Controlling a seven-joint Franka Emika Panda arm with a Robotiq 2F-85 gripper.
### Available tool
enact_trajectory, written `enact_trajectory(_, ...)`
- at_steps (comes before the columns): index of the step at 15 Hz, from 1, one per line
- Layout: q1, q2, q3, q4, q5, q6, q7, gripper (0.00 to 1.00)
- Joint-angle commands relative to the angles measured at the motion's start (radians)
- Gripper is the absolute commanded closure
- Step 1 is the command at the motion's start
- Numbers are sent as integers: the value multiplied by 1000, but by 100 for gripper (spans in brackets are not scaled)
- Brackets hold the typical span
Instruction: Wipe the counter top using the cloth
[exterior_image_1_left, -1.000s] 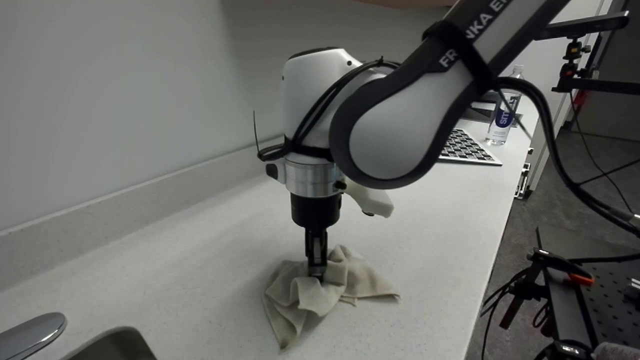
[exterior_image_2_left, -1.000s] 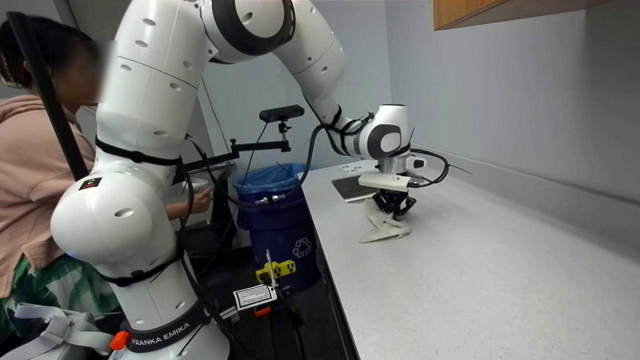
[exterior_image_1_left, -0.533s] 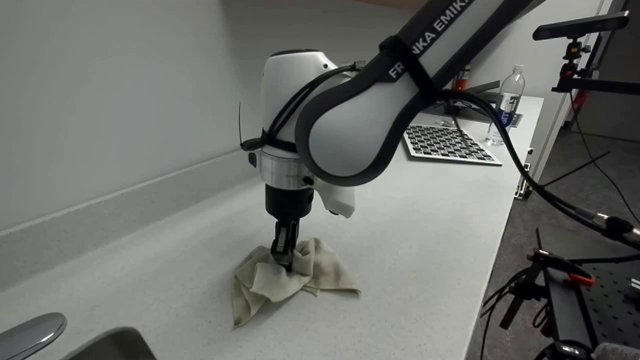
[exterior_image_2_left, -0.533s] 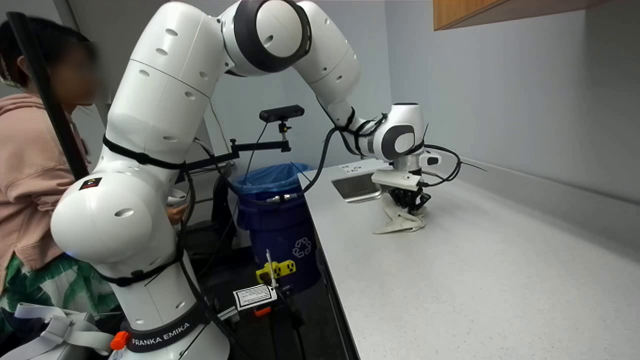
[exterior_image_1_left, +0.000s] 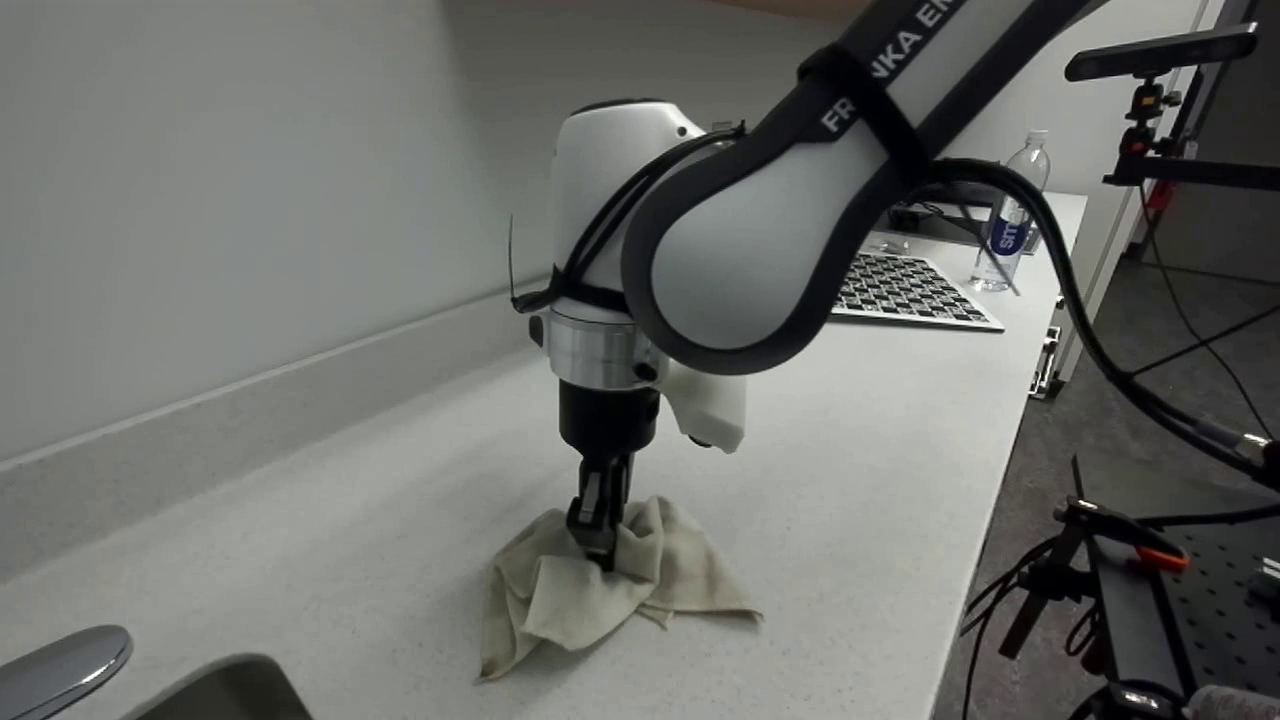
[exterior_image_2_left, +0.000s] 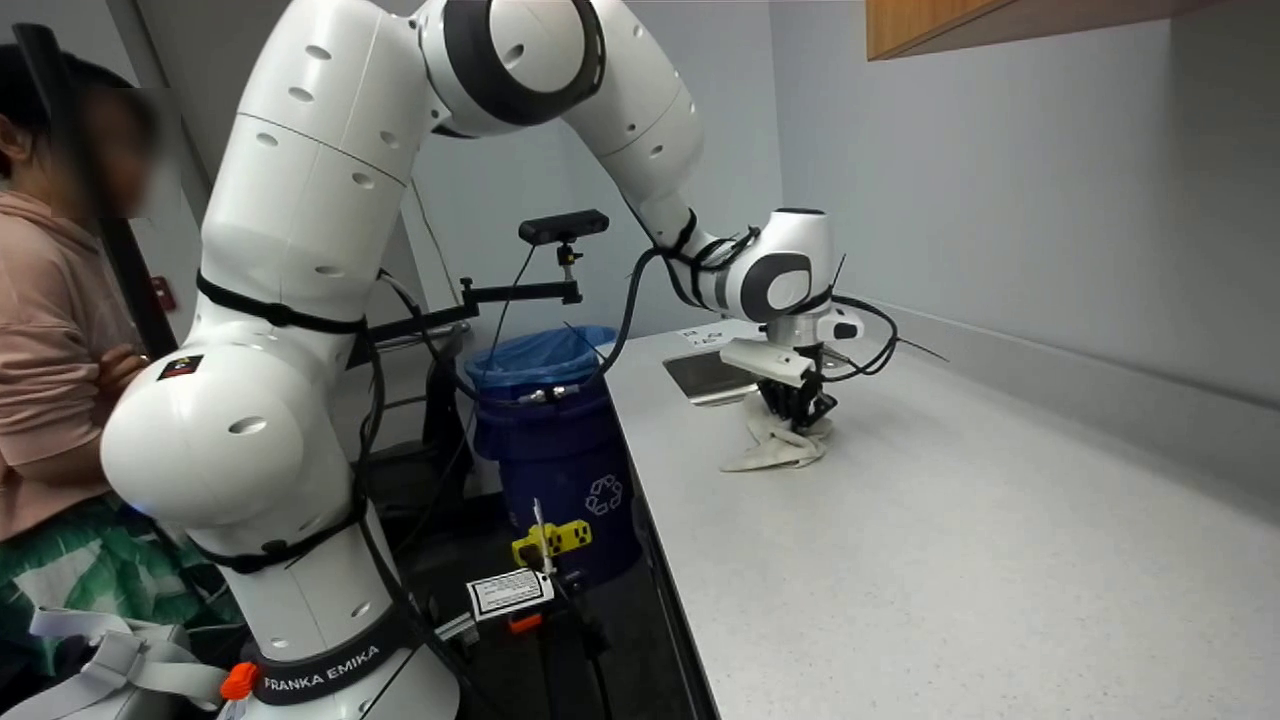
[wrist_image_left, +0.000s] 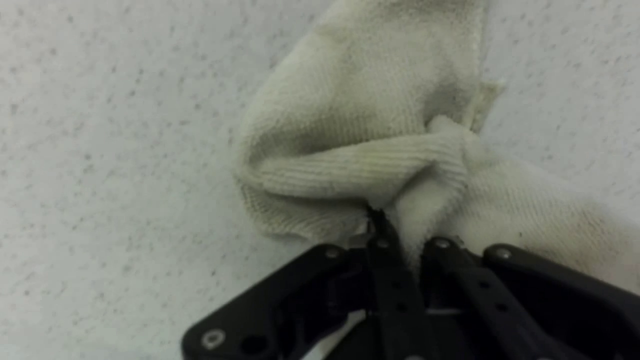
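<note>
glossy white rounded robot arm (exterior_image_2_left: 225, 445) — dark-grey joint rings (exterior_image_2_left: 466, 45) | black cables (exterior_image_1_left: 1070, 275) | white "FRANKA EMIKA" lettering (exterior_image_2_left: 320, 670) | black gripper (wrist_image_left: 407, 240) — silvery screws (wrist_image_left: 213, 339)

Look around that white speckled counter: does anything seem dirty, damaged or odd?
The off-white ribbed fabric cloth has a reddish-brown patch at right in the wrist view and a dark smudge at lower left in an exterior view. Both look like stains, slightly odd on something meant for cleaning.
</note>
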Motion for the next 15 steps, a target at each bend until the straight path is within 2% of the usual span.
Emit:
enact_trajectory(1,-10,-81,49,-201,85,23,8,98)
enact_trajectory(6,-13,-186,101,-375,199,5,-17,98)
enact_trajectory(9,-12,-224,119,-434,251,-12,-31,98)
enact_trajectory(12,-5,-220,113,-434,252,-31,-39,98)
enact_trajectory(15,6,-158,77,-354,187,-43,-25,98)
